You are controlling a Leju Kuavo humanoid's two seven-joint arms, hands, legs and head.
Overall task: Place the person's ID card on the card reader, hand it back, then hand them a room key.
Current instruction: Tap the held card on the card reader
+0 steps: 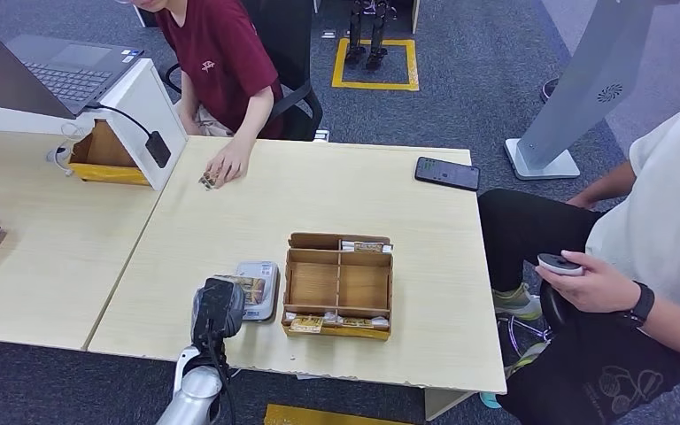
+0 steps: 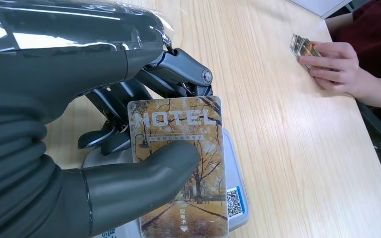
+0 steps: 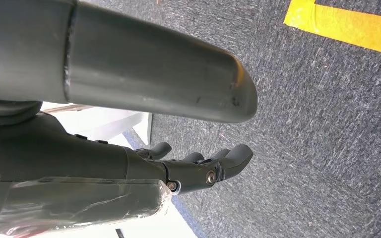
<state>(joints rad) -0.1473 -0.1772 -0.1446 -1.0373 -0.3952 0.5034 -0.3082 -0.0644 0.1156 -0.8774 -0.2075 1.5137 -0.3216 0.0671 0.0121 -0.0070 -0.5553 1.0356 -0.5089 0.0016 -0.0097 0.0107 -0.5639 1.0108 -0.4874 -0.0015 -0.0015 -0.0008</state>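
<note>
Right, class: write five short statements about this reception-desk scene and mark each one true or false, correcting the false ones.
1. The left robot hand holds a card printed HOTEL. True.
2. That card is held over the grey card reader. True.
3. The wooden divided box stands on the floor. False: it stands on the table, beside the reader.
4. The person in the dark red shirt has a hand on a small card on the table. True.
5. The right robot hand holds a phone. False: it holds nothing; the phone lies on the table.
</note>
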